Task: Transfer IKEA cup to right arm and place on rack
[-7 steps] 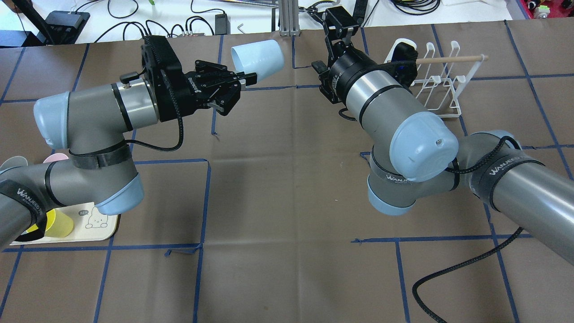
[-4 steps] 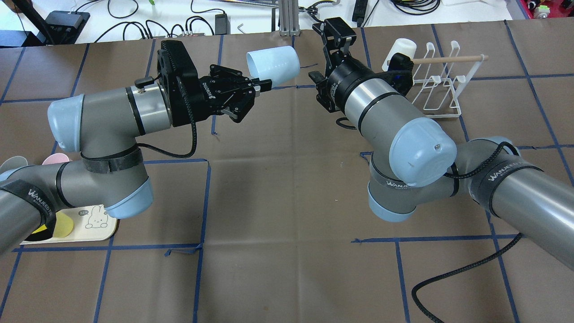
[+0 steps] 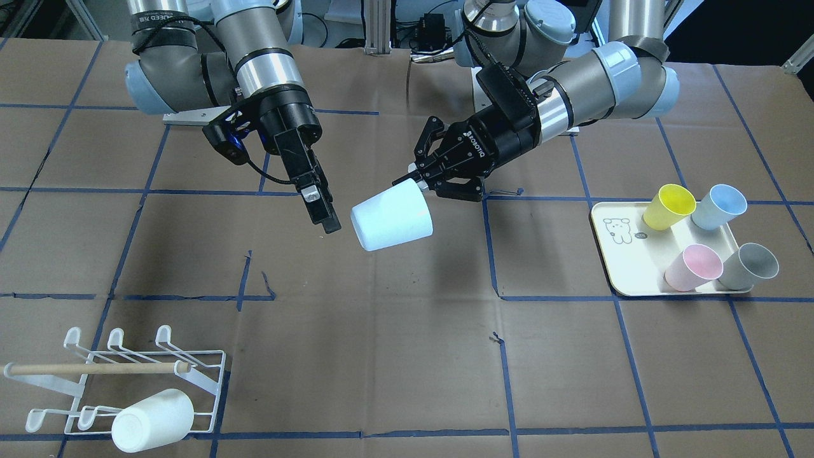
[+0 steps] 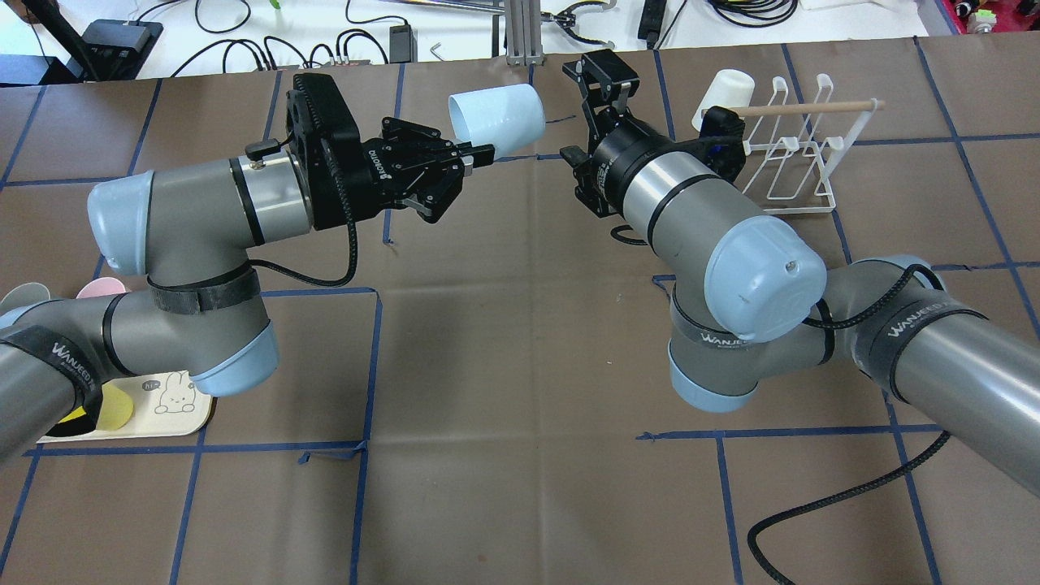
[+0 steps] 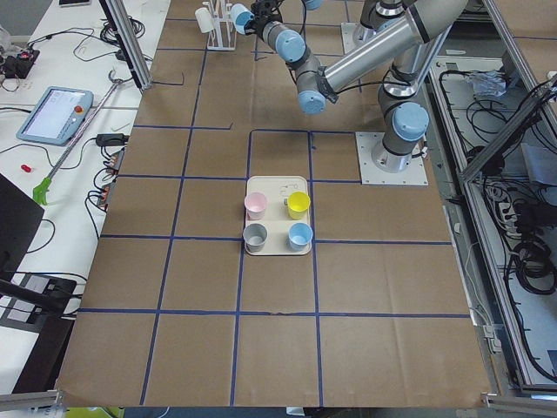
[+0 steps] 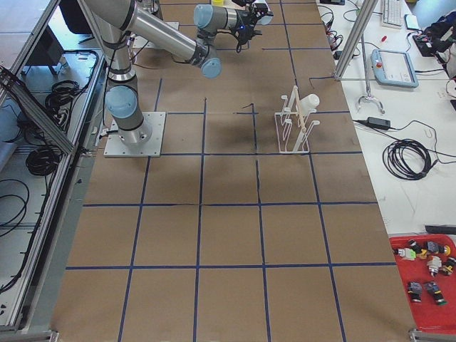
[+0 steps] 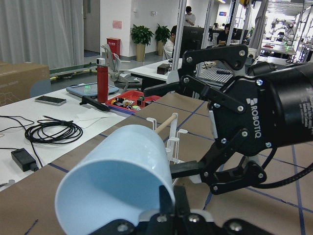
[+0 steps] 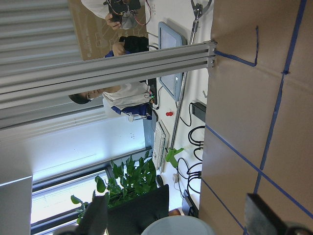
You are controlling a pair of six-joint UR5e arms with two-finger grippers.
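A pale blue IKEA cup [image 4: 496,118] hangs on its side above the table, also in the front view [image 3: 391,219]. My left gripper [image 4: 479,153] is shut on its rim, base pointing away [image 7: 117,181]. My right gripper [image 4: 597,81] is open and empty, just right of the cup's base with a small gap; the front view [image 3: 321,213] shows the same. In the right wrist view the cup's base [image 8: 176,226] shows low between the spread fingers [image 8: 264,220]. The white wire rack [image 4: 800,154] with its wooden dowel stands right of my right gripper.
A white cup [image 3: 152,420] lies on the rack [image 3: 127,381]. A cream tray [image 3: 620,254] with a bear drawing holds yellow [image 3: 668,207], blue [image 3: 718,207], pink [image 3: 693,267] and grey [image 3: 750,267] cups. Cables and an aluminium post [image 4: 520,32] line the far edge.
My left arm has carried the blue cup to the right, closer to my right gripper. My right gripper has shifted slightly and stays open.
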